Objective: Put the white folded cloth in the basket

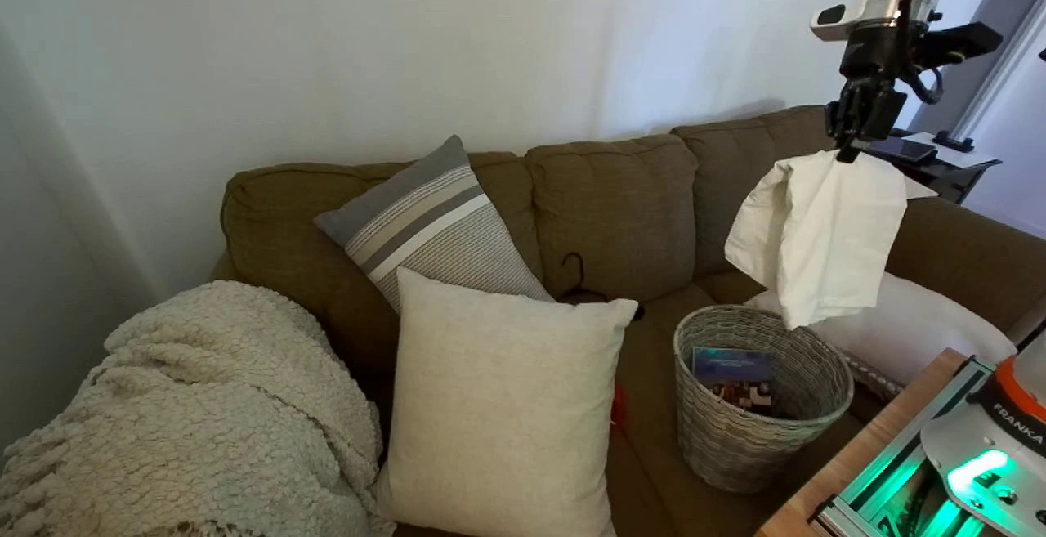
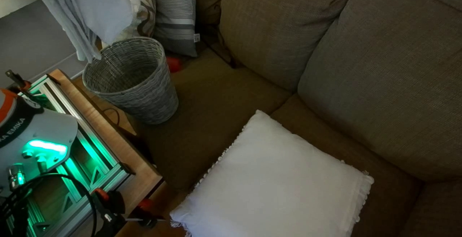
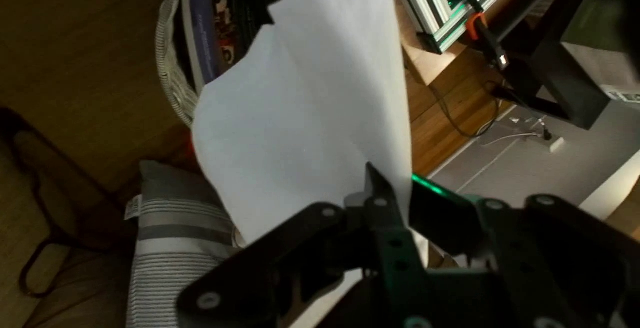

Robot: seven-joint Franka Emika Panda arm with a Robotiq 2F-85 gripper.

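White cloth (image 1: 833, 234) hangs limp: I judge it light, soft, not fragile; gripper (image 1: 848, 150) pinches its top, a sound hold; loose folds may catch the basket (image 1: 723, 439)

cloth (image 2: 92, 8) hangs by basket (image 2: 153, 92) rim (contact unclear) | basket stands on sofa (image 2: 213, 92), apart from white pillow (image 2: 278, 179) | robot base (image 2: 36, 134) glows green

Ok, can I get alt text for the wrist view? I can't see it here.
White cloth, pinched in the gripper, fills the centre and hides part of the basket, whose rim curves at upper left around what looks like a blue-covered book. A striped cushion is at lower left; wooden floor shows right of the cloth.
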